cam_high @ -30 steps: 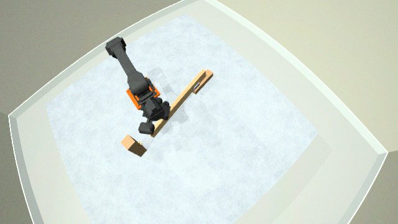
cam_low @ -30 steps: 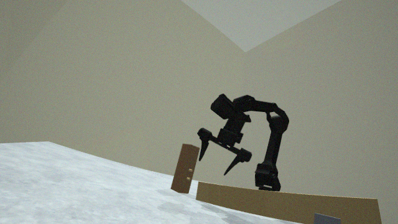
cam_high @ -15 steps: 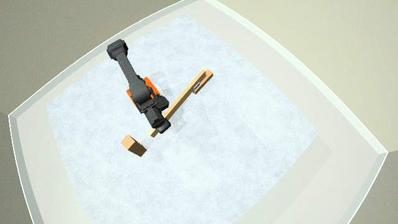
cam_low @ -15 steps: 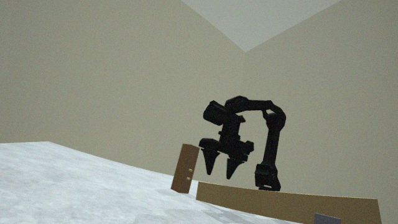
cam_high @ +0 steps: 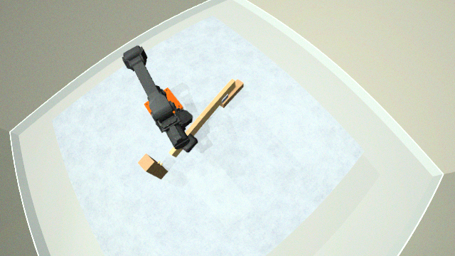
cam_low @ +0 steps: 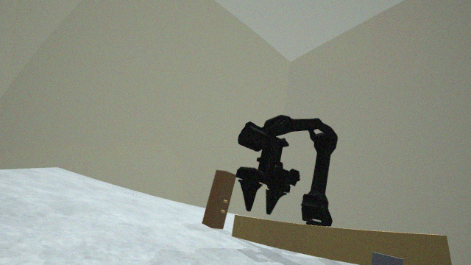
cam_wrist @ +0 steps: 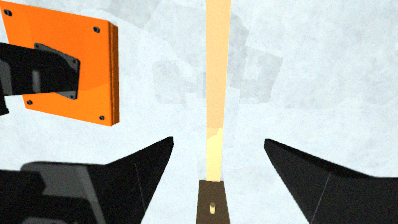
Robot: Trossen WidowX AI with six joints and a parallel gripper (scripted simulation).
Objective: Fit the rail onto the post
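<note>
The wooden rail point(cam_high: 204, 118) point(cam_low: 331, 235) point(cam_wrist: 216, 75) lies with its far end at the bracket point(cam_high: 225, 98) point(cam_low: 387, 258) on the low footboard block point(cam_high: 234, 93). Its near end is low at the table, a short gap from the post point(cam_high: 146, 163) point(cam_low: 217, 199). Two pegs point(cam_low: 225, 201) stick out of the post toward the rail; one peg point(cam_wrist: 212, 208) shows in the wrist view. My gripper point(cam_low: 258, 212) point(cam_wrist: 217, 141) is open and empty, pointing down above the rail near its near end, with one finger to each side of it in the wrist view. The rail's end holes are not visible.
The orange base plate point(cam_high: 173, 99) point(cam_wrist: 95, 70) of the arm is beside the rail. The arm bends over from the base and hides part of the rail in the top view. A pale raised border point(cam_high: 402, 140) surrounds the table area.
</note>
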